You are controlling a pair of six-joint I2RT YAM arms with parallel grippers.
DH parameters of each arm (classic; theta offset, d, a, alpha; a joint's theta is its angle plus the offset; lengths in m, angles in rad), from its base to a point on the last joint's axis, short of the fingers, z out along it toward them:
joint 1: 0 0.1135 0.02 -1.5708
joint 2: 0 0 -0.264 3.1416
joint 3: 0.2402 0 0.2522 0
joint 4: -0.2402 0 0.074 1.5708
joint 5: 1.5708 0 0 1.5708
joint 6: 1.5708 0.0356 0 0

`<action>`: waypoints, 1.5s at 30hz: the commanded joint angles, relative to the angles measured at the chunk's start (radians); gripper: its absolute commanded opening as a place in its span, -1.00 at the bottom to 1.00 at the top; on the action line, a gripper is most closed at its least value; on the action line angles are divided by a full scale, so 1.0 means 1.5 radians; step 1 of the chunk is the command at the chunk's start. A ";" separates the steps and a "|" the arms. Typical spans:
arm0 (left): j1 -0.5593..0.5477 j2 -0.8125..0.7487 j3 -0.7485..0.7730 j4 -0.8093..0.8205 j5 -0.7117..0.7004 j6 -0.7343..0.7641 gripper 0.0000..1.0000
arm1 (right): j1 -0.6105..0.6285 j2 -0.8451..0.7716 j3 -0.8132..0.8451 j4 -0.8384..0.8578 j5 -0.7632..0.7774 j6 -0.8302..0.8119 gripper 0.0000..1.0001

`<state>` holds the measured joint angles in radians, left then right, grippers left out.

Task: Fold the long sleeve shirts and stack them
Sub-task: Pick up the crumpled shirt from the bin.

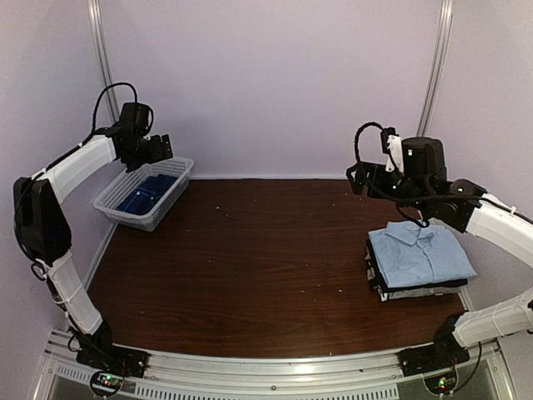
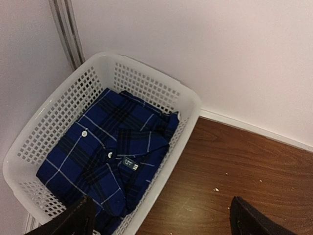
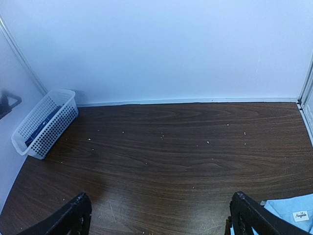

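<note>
While both pairs of fingers [image 2: 73,220] stand spread wide, grasping nothing, we see the left gripper [image 2: 161,221] above the plaid shirt [image 2: 107,152] in the white basket [image 2: 146,81] at ten o'clock, the right gripper [image 3: 159,218] near the light blue shirt [image 1: 420,254] topping the stack [image 1: 412,292] at four o'clock.

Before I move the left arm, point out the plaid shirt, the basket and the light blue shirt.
plaid shirt [image 2: 102,152], left wrist view, its folded front
white lattice basket [image 2: 146,85], left wrist view, far wall
light blue shirt [image 1: 420,254], top external view, folded front
</note>
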<state>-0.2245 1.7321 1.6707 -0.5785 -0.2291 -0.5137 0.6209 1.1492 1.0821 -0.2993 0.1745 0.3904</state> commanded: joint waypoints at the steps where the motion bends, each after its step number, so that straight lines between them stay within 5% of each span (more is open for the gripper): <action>1: 0.050 0.089 0.047 -0.014 -0.029 0.014 0.95 | -0.004 -0.018 0.021 -0.008 -0.017 -0.019 1.00; 19: 0.162 0.428 0.262 -0.090 0.029 0.022 0.84 | -0.004 -0.046 0.017 -0.024 -0.069 -0.021 1.00; 23: 0.168 0.454 0.272 -0.090 0.044 0.021 0.62 | -0.004 -0.049 0.016 -0.025 -0.078 -0.018 1.00; 28: 0.173 0.474 0.276 -0.090 0.062 0.024 0.06 | -0.004 -0.054 0.018 -0.033 -0.083 -0.016 1.00; 34: 0.175 0.475 0.288 -0.087 0.068 0.040 -0.93 | -0.004 -0.059 0.023 -0.040 -0.085 -0.014 0.99; 45: 0.173 0.329 0.328 -0.070 0.033 0.062 -1.00 | -0.004 -0.054 0.024 -0.035 -0.098 -0.015 1.00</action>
<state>0.0273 2.3840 2.1208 -0.7277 -0.1493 -0.4381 0.6193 1.0775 1.0935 -0.3553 0.0456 0.3656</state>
